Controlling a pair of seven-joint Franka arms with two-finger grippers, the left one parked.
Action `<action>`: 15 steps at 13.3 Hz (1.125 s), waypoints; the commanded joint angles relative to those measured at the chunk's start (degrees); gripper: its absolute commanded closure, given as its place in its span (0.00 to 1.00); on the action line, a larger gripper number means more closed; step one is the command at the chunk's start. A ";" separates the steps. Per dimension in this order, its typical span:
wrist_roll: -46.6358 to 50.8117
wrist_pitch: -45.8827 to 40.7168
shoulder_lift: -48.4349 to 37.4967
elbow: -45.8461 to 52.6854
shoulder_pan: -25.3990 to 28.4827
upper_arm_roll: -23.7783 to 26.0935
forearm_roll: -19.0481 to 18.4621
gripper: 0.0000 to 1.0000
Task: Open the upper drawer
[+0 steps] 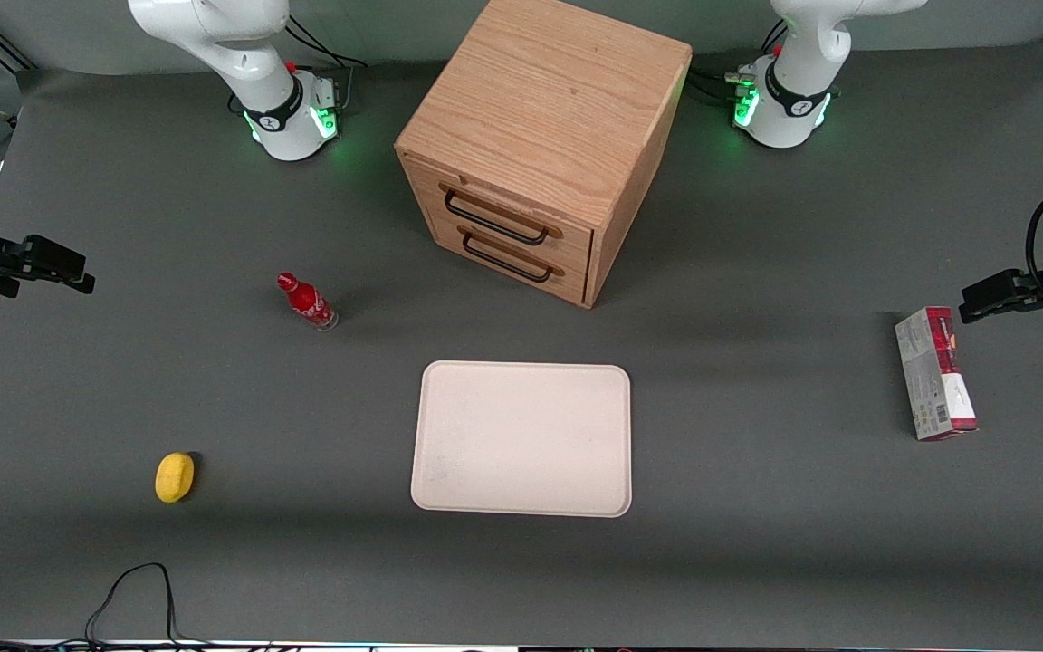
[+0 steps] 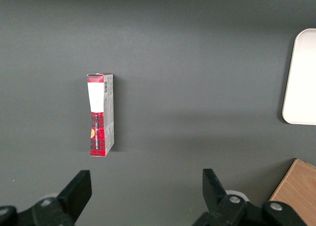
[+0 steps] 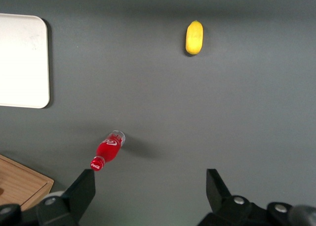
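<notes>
A dark grey table (image 1: pixel 757 561) carries a light-oak cabinet (image 1: pixel 544 136), and its upper drawer (image 1: pixel 512 210) sits flush and closed above the lower drawer (image 1: pixel 521 255). The gripper (image 3: pixel 150 194) hangs with fingers spread wide, holding nothing, well apart from the cabinet toward the working arm's end. It seems to hover above the table near an upright red bottle (image 1: pixel 307 302), with a white tray (image 1: pixel 521 439) nearer the front camera than the cabinet.

The light-oak wooden cube cabinet (image 1: pixel 540 145) is set on the grey table (image 1: pixel 757 543), the upper drawer (image 1: pixel 508 214) directly above the lower drawer (image 1: pixel 512 255). The cream rectangular tray (image 1: pixel 522 439) is placed nearer the camera. Toward the working arm's end are found the red bottle (image 1: pixel 307 302), the yellow oval object (image 1: pixel 175 476) and the black two-finger gripper (image 1: pixel 55 269), held wide apart above the table; the red-and-grey carton (image 1: pixel 934 373) lies toward the parked arm's.
</notes>
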 commanded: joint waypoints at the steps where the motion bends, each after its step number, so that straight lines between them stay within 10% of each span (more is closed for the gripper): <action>1: 0.45 -0.91 -1.05 -0.36 0.68 -0.45 -0.76 0.00; 8: 0.18 -0.74 1.67 2.45 2.17 0.77 -0.06 0.00; 15: -0.08 -0.83 10.81 12.21 16.22 2.44 0.73 0.00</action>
